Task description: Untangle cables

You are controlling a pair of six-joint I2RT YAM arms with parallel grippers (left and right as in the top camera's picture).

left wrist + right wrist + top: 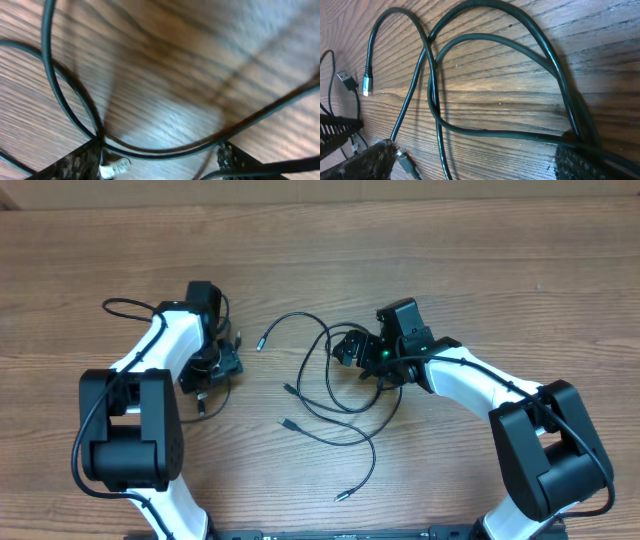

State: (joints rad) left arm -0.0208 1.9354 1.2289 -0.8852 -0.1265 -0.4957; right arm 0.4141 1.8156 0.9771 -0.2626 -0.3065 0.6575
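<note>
Jaws of both arms are held low near the cables [335, 412], looped at the middle of the surface [450, 260], probably so strands can be drawn apart. From the left wrist, the left jaws are seen open astride several blurred strands; a white plug end shows near the bottom. From the right wrist, the right jaws are seen wide open over crossed loops, partly hidden below.

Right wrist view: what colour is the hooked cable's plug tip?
Silvery plug tip, black cable; right wrist view.
</note>
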